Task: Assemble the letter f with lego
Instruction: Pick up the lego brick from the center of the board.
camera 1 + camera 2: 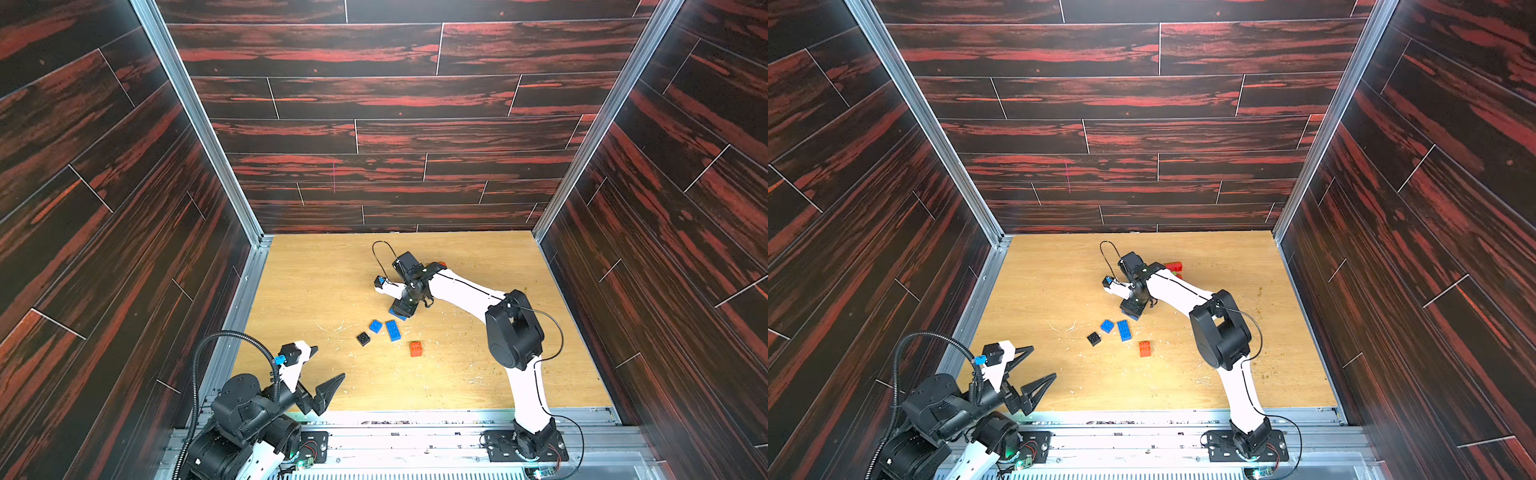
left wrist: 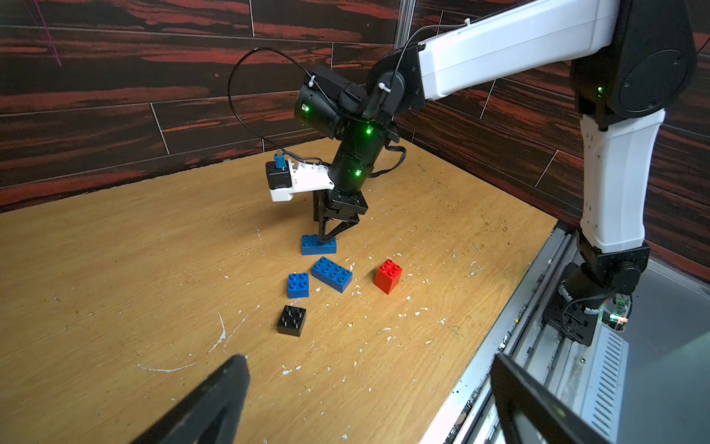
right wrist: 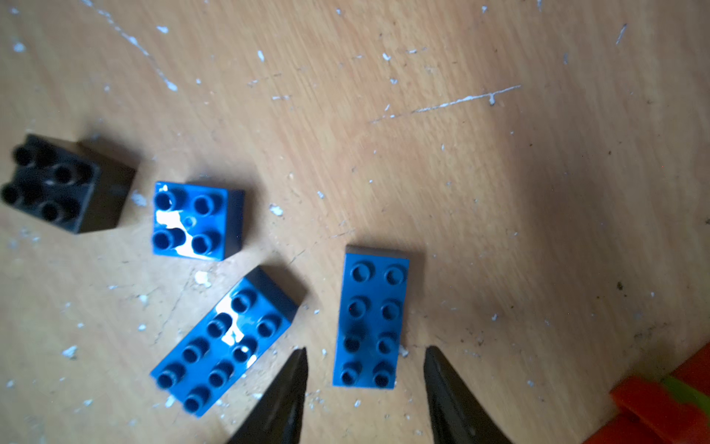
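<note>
Right gripper: the two jaws stand apart, one on each long side of a blue oblong brick. A thin strip of table shows on both sides, so it grasps nothing.
Left gripper: spread wide and empty, it hangs near the front left corner of the table, well apart from every brick.
Blue oblong brick: it lies flat with the studs up, between the right fingertips, about the middle of the table.
Neighbours: a second blue oblong brick, a blue square brick and a black square brick lie near, none touching. A red brick stands alone toward the front.
Far cluster: red-orange pieces with some lime green, mostly hidden behind the right arm. Whether they are joined cannot be told.
Letter f: judged hardly begun, because these bricks lie loose.
Handling: probably hard, stiff, light plastic, not fragile. The sides are glossy, so the brick may slip or turn in a pinch.
Where to hold: the two long flat sides, below the studs, near the middle of the length. The jaws now stand near one end, where the brick could pivot.
Risk: the second blue oblong brick is close to one finger and could be pushed.
</note>
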